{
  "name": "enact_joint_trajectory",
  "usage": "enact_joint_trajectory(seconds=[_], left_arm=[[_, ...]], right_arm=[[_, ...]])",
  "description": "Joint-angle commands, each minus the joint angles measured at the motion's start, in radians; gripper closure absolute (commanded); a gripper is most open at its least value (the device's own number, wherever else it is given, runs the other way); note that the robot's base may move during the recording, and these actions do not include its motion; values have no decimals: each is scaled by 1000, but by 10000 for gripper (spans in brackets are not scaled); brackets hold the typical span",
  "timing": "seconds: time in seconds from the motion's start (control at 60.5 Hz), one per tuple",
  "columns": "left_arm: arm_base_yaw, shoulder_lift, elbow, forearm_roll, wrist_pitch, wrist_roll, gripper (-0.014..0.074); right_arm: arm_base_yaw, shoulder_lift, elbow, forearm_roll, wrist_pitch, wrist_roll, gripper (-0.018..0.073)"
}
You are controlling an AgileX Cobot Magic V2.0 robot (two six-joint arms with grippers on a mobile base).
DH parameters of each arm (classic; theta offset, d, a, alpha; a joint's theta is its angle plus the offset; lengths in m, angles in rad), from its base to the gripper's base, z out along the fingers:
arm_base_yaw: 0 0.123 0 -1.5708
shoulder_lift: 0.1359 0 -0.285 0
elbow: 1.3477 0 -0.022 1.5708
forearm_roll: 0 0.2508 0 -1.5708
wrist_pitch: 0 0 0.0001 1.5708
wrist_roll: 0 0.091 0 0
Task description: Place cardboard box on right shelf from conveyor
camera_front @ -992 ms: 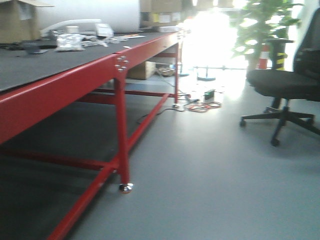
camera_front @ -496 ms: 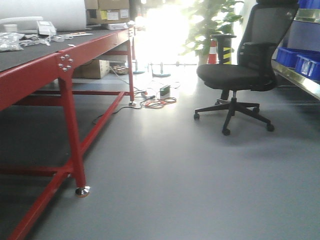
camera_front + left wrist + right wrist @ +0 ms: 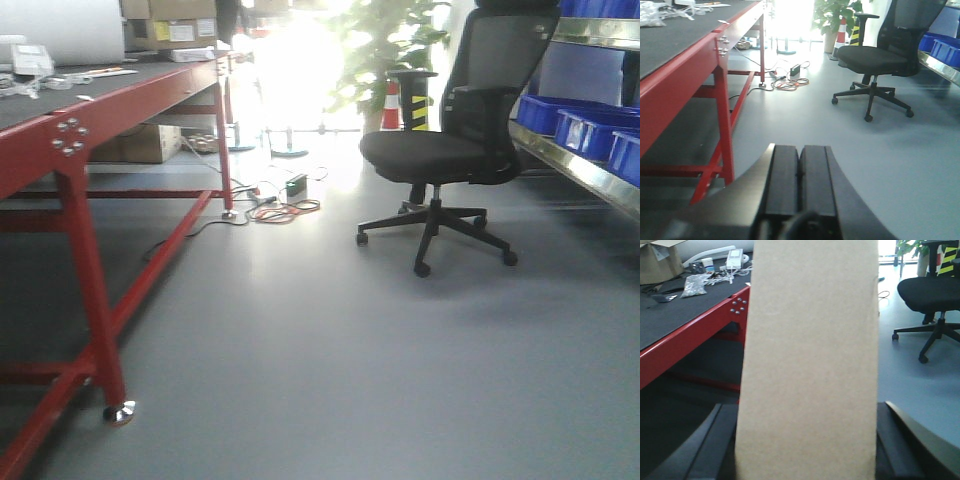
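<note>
The tan cardboard box (image 3: 810, 365) stands upright and fills the middle of the right wrist view. My right gripper (image 3: 805, 407) is shut on it, with a dark finger pressed against each side. My left gripper (image 3: 800, 150) is shut with nothing in it, its two black pads touching, and it hangs over the grey floor. The right shelf (image 3: 585, 170) shows at the right edge of the front view as a shiny steel rail with blue bins (image 3: 590, 130) on it. The conveyor is out of view.
A red-framed table (image 3: 60, 150) with a dark top runs along the left. A black office chair (image 3: 440, 150) stands on the grey floor in front of the shelf. Cables and a small device (image 3: 285, 200) lie on the floor further back, near a plant (image 3: 385, 45).
The front view has swung to the right. The red table has slid left, and the chair and the shelf with blue bins have come further into view on the right.
</note>
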Motion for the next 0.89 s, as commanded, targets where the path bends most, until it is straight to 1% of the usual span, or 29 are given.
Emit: enact_joint_trajectory(seconds=[0.0, 0.38, 0.76, 0.876], left_arm=[[-6, -15, 8, -6, -84, 0, 713], [-5, -15, 8, -6, -84, 0, 713], [82, -15, 8, -6, -84, 0, 712], [91, -15, 8, -6, -84, 0, 713]], right_arm=[[-6, 13, -26, -26, -98, -9, 351], [-6, 13, -26, -26, -98, -9, 351], [-6, 13, -26, -26, -98, -9, 351], [-6, 13, -26, -26, -98, -9, 351]])
